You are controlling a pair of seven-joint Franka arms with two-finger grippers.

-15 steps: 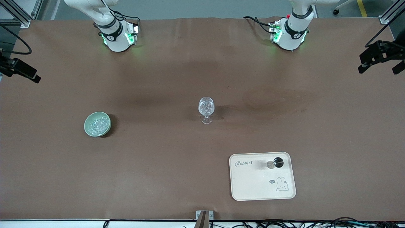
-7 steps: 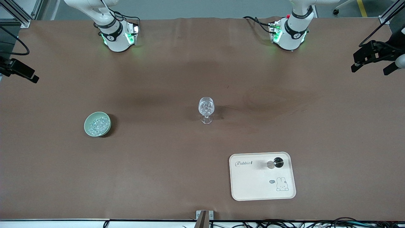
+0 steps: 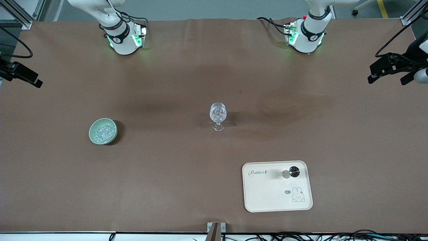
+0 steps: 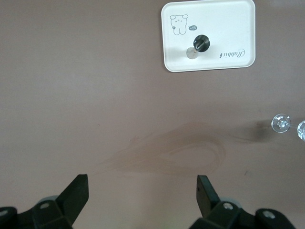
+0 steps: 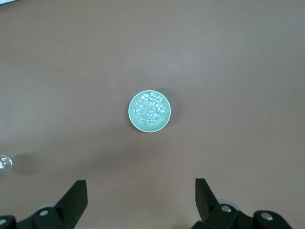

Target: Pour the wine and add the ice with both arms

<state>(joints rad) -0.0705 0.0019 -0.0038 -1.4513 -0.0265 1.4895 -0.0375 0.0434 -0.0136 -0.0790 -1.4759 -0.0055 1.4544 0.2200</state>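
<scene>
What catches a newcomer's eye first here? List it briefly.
A clear glass stands alone mid-table. A green bowl of ice sits toward the right arm's end. Nearer the camera, a white tray carries a small metal jigger.

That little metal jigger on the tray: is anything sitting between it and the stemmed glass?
Nothing visible does. The jigger stands on the tray; only bare brown table lies between it and the glass.
</scene>
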